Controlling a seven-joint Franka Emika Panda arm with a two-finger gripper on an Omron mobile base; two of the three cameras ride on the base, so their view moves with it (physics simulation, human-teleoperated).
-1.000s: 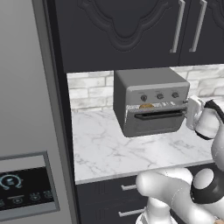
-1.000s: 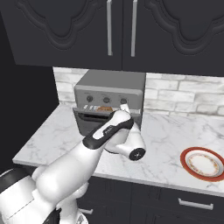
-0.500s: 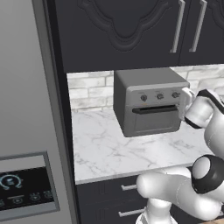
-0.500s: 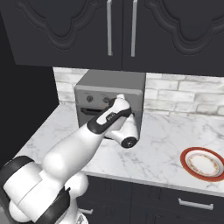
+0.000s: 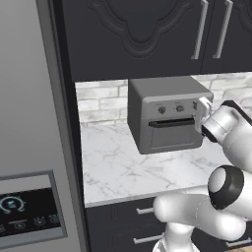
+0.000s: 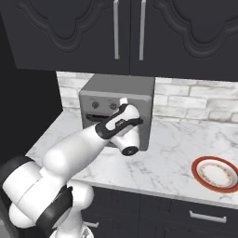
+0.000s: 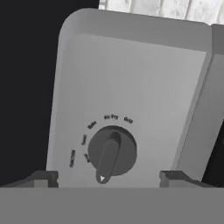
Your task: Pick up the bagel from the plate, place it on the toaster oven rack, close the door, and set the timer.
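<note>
Marble-patterned white surface (image 5: 123, 167) runs across the middle of both base views, backed by a pale brick wall (image 6: 195, 100) and topped by dark cabinets (image 5: 142, 34) with vertical bar handles. At the left of the left base view stands a grey refrigerator (image 5: 29, 123) with a control panel (image 5: 29, 211) at the lower left of the frame.

Toaster oven (image 5: 167, 115): a grey box standing on the surface against the wall, at centre right of the left base view and upper centre of the right base view. Its door (image 5: 174, 135) is closed flat against the front, with the black bar handle (image 5: 171, 122) along its top edge. Above the door sits a row of control knobs (image 5: 171, 109).

Jaws (image 7: 108, 177): in the hand view the two finger tips stand wide apart at the bottom of the frame, holding nothing. Between and just above them lies a dark round knob (image 7: 112, 153) ringed by small printed labels, its pointer aimed toward the lower left of the frame.

Plate (image 6: 217, 174): red-rimmed, resting on the surface at the lower right of the right base view, well apart from the oven. The bagel cannot be located.
</note>
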